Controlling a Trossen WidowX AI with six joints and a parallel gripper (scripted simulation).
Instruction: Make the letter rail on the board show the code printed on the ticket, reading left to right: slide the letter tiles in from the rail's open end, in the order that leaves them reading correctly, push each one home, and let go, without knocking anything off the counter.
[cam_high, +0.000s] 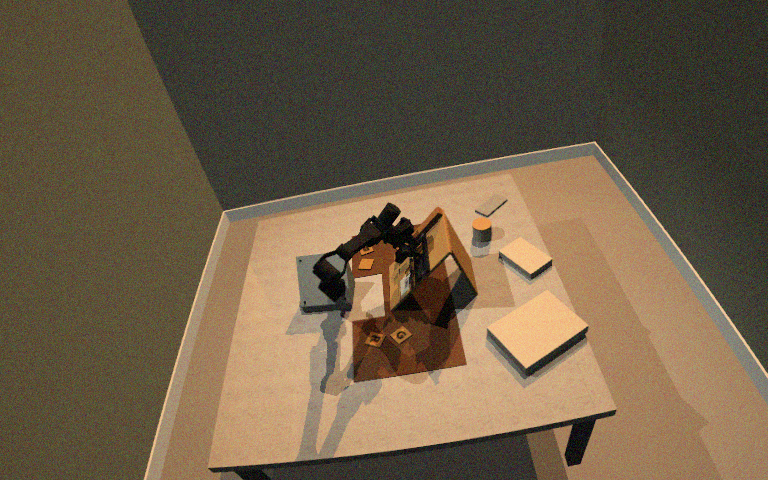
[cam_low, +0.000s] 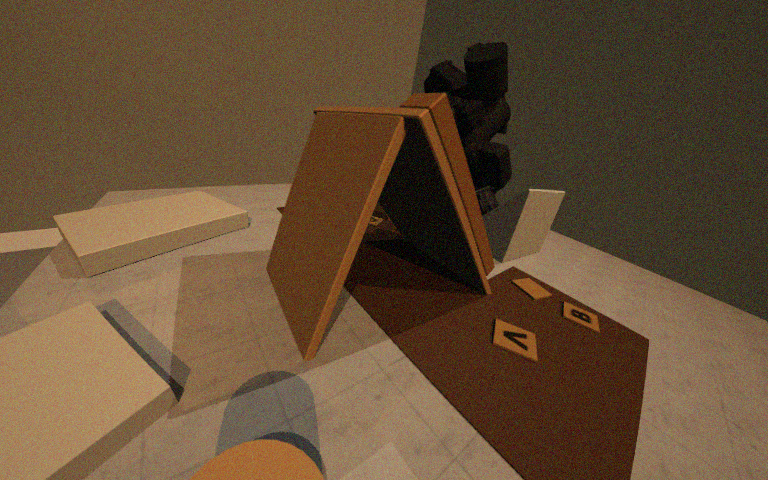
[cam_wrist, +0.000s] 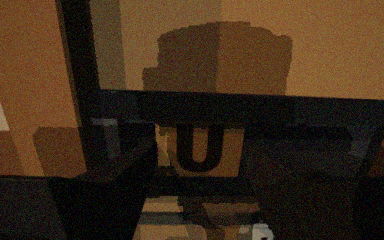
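Observation:
My gripper (cam_high: 408, 253) (cam_wrist: 200, 155) is shut on the U tile (cam_wrist: 201, 149), upright at the dark rail (cam_wrist: 330, 109) on the leaning wooden board (cam_high: 434, 242) (cam_low: 334, 226) (cam_wrist: 335, 45). The tile's top edge meets the rail's dark bar; how deep it sits is hidden. The pale ticket (cam_high: 405, 283) (cam_wrist: 262, 232) is low on the board, its code unreadable. An R tile (cam_high: 374, 339) and a G tile (cam_high: 400, 335) lie on the brown mat (cam_high: 441, 362) (cam_low: 566, 407). A V-like tile (cam_low: 514, 339), a B tile (cam_low: 581, 316) and a plain-faced tile (cam_high: 365, 263) (cam_low: 531, 288) lie on its other side.
A pale panel (cam_high: 368, 294) (cam_low: 535, 223) leans between the arm's base plate (cam_high: 317, 277) and the board. Beyond the board are an orange-topped cylinder (cam_high: 481, 229) (cam_low: 263, 464), a thin slab (cam_high: 491, 205) and two pale blocks (cam_high: 525, 257) (cam_high: 536, 331).

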